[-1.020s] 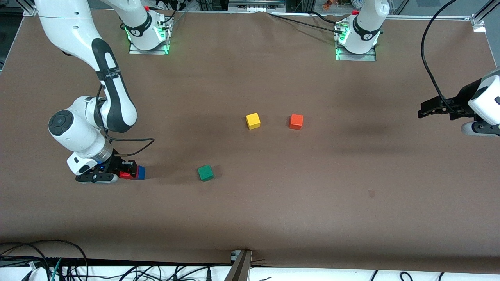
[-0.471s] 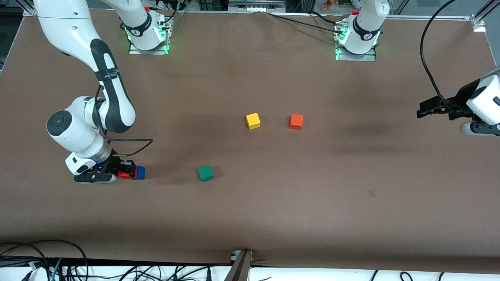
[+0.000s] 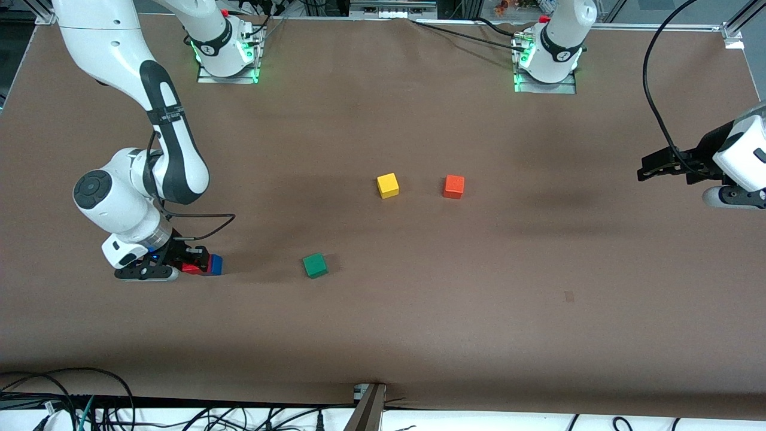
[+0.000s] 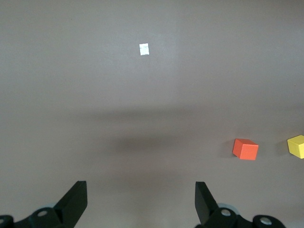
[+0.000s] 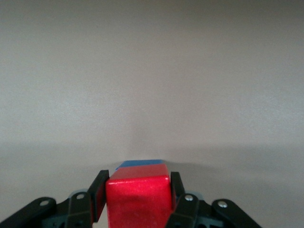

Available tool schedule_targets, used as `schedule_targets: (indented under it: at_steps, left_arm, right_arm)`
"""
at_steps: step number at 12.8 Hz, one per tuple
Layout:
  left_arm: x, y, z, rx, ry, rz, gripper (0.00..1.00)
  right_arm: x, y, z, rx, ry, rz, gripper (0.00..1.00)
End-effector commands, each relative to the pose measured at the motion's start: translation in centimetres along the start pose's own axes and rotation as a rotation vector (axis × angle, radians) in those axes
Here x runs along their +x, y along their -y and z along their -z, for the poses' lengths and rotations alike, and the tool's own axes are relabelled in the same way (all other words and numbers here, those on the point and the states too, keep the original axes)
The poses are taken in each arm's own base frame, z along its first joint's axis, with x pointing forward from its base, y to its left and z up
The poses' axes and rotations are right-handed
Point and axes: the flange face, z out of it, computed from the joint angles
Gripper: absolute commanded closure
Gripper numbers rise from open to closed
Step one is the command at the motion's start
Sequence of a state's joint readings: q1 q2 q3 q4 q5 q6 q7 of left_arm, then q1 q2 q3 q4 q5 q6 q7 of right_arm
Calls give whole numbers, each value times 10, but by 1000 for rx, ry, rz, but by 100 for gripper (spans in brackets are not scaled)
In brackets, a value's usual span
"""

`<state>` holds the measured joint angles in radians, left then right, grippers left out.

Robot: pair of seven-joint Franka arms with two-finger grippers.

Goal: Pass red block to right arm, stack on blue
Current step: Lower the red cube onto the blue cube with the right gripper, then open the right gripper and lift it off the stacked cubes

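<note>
Brown bench [image 3: 419,311] carried all the cubes. Right arm [image 3: 173,149] reached down toward its own end of the bench; left arm [image 3: 739,158] waited up in the air over its end. Right hand [image 3: 194,263] sat low at the blue [image 3: 216,264], fingers clamped on the red block [image 5: 137,199]; right wrist view showed red block pinched between both fingers with the blue's top edge [image 5: 140,164] just past it, whether the two cubes touched could not be told. Left hand [image 4: 141,202] spread wide, holding nothing. Green cube [image 3: 315,265] lay on the bench near the blue, toward the middle. Yellow cube [image 3: 388,185] and orange cube [image 3: 453,187] sat side by side, farther from the front camera than the green
</note>
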<state>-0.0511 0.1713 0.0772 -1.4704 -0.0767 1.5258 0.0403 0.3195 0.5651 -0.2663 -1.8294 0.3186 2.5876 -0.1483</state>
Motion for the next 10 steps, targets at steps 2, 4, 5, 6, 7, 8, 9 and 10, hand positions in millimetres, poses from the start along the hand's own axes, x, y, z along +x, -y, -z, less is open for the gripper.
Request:
schedule_targets:
  at_steps: [2, 4, 5, 6, 7, 8, 9, 10]
  left_arm:
    - [-1, -2, 5, 6, -2, 4, 0]
    - [-1, -2, 5, 7, -3, 4, 0]
    - [-1, -2, 5, 7, -2, 4, 0]
    - [-1, -2, 5, 7, -3, 4, 0]
    - [-1, -2, 5, 7, -3, 4, 0]
    - [-1, -1, 4, 7, -2, 4, 0]
    - [-1, -2, 4, 7, -2, 3, 0]
    - [-1, -2, 4, 7, -2, 4, 0]
  right_arm:
    - [2, 2, -4, -4, 0, -14, 66]
    - [2, 4, -4, -3, 0, -16, 66]
    - [2, 4, -4, -3, 0, -19, 66]
    - [1, 5, -4, -3, 0, -18, 66]
    - [1, 5, -4, -4, 0, -16, 66]
    - [1, 5, -6, -5, 3, -16, 66]
    - [1, 5, -6, -5, 3, -15, 66]
    - [1, 5, -6, -5, 1, -15, 66]
